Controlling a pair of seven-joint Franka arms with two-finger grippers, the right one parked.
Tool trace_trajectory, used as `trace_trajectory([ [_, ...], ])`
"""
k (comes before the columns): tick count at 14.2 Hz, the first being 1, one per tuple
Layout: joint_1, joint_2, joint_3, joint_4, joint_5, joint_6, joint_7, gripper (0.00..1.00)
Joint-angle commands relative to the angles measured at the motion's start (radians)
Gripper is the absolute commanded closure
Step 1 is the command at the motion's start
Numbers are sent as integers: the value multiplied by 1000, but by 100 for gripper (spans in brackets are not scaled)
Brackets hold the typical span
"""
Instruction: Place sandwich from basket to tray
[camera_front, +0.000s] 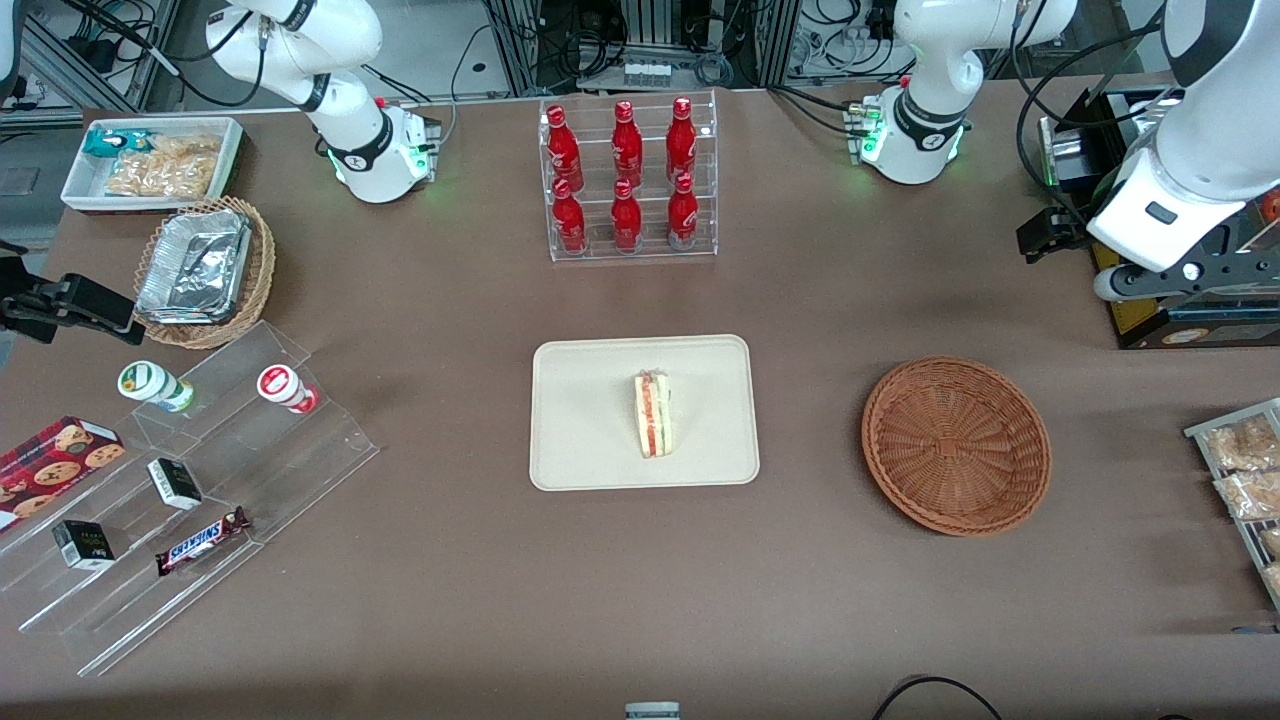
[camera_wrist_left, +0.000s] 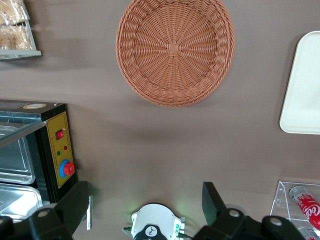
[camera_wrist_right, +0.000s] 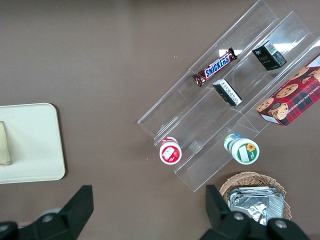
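The sandwich (camera_front: 654, 415) lies on the cream tray (camera_front: 580, 450) in the middle of the table, its red and pale filling edge showing. It is also partly visible in the right wrist view (camera_wrist_right: 4, 145). The reddish-brown wicker basket (camera_front: 955, 445) sits beside the tray, toward the working arm's end, with nothing in it (camera_wrist_left: 175, 50). My left gripper (camera_front: 1050, 235) hangs high over the table, farther from the front camera than the basket and well apart from it. In the wrist view the gripper (camera_wrist_left: 145, 195) is open with only table and a white robot arm's base seen between its fingers.
An acrylic rack of red bottles (camera_front: 628, 180) stands farther back than the tray. A black appliance with metal trays (camera_wrist_left: 55, 150) sits beside my gripper. Snack packets (camera_front: 1245, 470) lie at the working arm's end. A stepped acrylic shelf (camera_front: 200, 480), a tan foil basket (camera_front: 205, 270) and a white bin (camera_front: 150, 160) fill the parked arm's end.
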Motion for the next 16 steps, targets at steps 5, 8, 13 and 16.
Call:
trace_trajectory([
  [5,114,-19,-82,-8,-37,-10,8,0],
  [8,114,6,-83,22,-35,-11,10,0],
  [13,108,15,-86,48,-26,-10,8,0],
  [16,107,17,-86,51,-26,-10,10,0],
])
